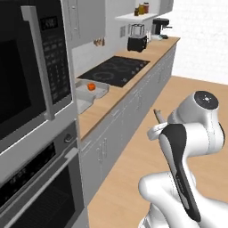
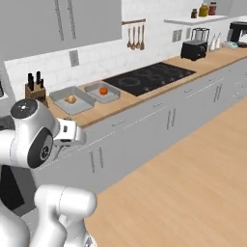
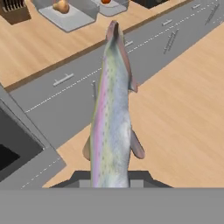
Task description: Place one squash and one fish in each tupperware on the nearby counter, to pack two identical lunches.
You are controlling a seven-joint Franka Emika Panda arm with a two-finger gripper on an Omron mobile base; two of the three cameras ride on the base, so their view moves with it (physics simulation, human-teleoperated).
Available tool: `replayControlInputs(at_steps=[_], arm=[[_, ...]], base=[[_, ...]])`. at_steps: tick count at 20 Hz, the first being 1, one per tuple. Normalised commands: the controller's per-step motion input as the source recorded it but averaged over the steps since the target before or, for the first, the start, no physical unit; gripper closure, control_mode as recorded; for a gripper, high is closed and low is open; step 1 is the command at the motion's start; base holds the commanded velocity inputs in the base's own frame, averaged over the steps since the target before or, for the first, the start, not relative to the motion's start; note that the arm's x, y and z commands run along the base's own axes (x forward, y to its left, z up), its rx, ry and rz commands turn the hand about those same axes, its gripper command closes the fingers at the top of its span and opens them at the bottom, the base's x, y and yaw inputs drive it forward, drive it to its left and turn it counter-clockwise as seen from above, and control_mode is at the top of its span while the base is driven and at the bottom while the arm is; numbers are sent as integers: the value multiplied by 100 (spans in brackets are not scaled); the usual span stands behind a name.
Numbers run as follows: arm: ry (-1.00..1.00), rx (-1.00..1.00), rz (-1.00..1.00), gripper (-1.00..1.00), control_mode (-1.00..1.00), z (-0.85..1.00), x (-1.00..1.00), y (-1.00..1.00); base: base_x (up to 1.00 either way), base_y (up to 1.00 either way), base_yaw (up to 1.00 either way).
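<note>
Fish [image 3: 110,118] clamped in the fingers [image 3: 109,177], which are closed tight on its head end; body sticks straight out along the hand view. Slender, tapering to the tail fin, grey-silver skin with pink stripe and greenish sheen, small fins at both sides. It hangs over the wood-plank floor [image 3: 183,109], in front of the pale grey drawers [image 3: 78,87], well apart from the tubs. In the left base view only a thin sliver of the fish [image 1: 156,116] shows beside the arm.

Two tubs on the surface [image 2: 96,113], side by side, touching or nearly so: shallow, grey, rectangular, rounded corners, thick rims. Left tub [image 2: 82,107] holds a paler orange-tan squash [image 2: 71,99], small and pear-shaped. Right tub [image 2: 113,96] holds a brighter orange-red squash [image 2: 103,90]. No fish seen in either tub.

Surface is light-brown wood, long, smooth. Knife block [image 2: 35,90], brown wood with dark handles, just left of the left tub. Black glossy cooktop [image 2: 149,77] with ring marks right of the tubs. Black toaster [image 2: 194,49] further along. White tile backsplash [image 2: 101,60] behind. Steel microwave [image 1: 31,67] and oven [image 1: 40,178] fill the left base view's left side.
</note>
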Motion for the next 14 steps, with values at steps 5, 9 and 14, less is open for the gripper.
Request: replayControlInputs(at_steps=[5, 9, 14], arm=[[0, 0, 0, 100, 100, 0, 0, 0], [0, 0, 0, 100, 100, 0, 0, 0], [0, 0, 0, 100, 100, 0, 0, 0]], base=[[100, 16, 26], [100, 0, 38], [100, -1, 43]])
